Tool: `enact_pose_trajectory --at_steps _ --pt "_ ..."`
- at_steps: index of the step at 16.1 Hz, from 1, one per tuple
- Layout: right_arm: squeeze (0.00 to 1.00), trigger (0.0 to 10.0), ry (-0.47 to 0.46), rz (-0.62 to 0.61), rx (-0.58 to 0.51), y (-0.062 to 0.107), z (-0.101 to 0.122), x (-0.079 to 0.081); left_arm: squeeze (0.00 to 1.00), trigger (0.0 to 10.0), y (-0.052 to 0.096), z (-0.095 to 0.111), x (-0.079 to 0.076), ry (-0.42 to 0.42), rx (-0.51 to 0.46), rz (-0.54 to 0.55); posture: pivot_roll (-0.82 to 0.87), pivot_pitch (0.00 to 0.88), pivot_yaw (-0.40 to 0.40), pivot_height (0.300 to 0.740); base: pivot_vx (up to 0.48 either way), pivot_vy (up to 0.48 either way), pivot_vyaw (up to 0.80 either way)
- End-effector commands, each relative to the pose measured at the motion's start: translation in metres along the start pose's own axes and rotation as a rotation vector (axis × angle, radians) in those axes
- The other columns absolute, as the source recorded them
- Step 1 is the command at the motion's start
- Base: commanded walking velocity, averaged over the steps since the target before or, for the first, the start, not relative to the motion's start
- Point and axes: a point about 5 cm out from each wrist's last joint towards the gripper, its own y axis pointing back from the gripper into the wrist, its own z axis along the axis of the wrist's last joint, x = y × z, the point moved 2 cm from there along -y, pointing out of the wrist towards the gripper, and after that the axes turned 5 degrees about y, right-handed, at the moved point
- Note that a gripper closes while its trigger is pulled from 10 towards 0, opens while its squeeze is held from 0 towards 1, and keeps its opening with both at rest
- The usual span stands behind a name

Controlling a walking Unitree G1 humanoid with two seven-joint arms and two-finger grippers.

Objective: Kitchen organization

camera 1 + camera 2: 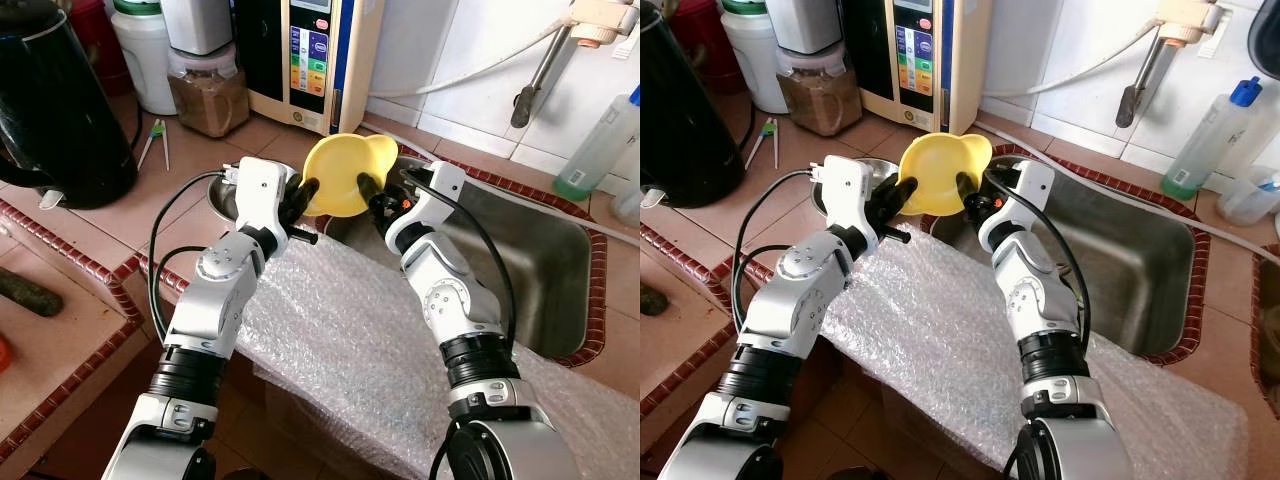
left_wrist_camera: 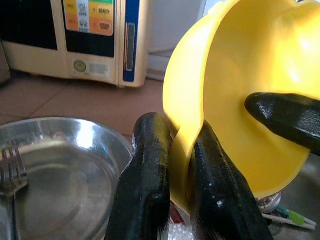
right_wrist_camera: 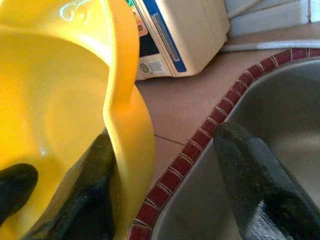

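A yellow plastic bowl (image 1: 345,170) is held tilted above the counter at the left edge of the sink (image 1: 545,265). My left gripper (image 2: 177,165) is shut on the bowl's rim, one finger inside and one outside. My right gripper (image 3: 175,195) stands open at the bowl's other side. One of its fingers (image 2: 282,117) rests against the bowl's inner wall; the other finger (image 3: 260,190) hangs apart over the sink. Just below the left gripper sits a steel bowl (image 2: 65,170) with a fork (image 2: 10,172) in it.
Bubble wrap (image 1: 340,330) covers the counter's front edge under both arms. A black kettle (image 1: 55,100), a jar of brown powder (image 1: 205,90), chopsticks (image 1: 155,140) and a water machine (image 1: 310,50) stand behind. A tap (image 1: 545,70) and a green-liquid bottle (image 1: 600,150) are by the sink.
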Motion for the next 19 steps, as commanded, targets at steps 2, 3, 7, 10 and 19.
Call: enact_pose_trajectory --at_steps 2,3,7,10,19 --pt "0.00 0.0 0.012 -0.108 0.015 0.003 0.003 -0.026 0.00 0.0 -0.002 0.012 -0.001 -0.011 -0.056 -0.005 0.03 0.060 -0.022 0.740 0.000 0.000 0.00" --pt "0.00 0.0 0.006 -0.119 0.018 0.004 0.004 -0.029 0.00 0.0 -0.002 0.012 0.000 -0.010 -0.056 -0.003 0.02 0.063 -0.027 0.740 0.000 0.000 0.00" --pt "0.00 0.0 -0.013 -0.122 0.043 0.005 -0.006 -0.026 0.00 0.0 -0.002 0.011 0.001 -0.019 -0.053 0.003 0.04 0.075 -0.035 0.740 0.000 0.000 0.00" --pt "0.00 0.0 0.046 -0.126 0.029 0.005 -0.010 -0.021 0.00 0.0 0.002 0.011 0.008 -0.040 -0.043 0.020 0.06 0.083 -0.026 0.740 0.000 0.000 0.00" --pt "0.00 0.0 0.102 -0.191 0.023 0.002 -0.011 -0.028 1.00 10.0 0.007 0.005 -0.003 -0.011 0.027 -0.130 0.08 0.098 -0.028 0.740 0.000 0.000 0.00"
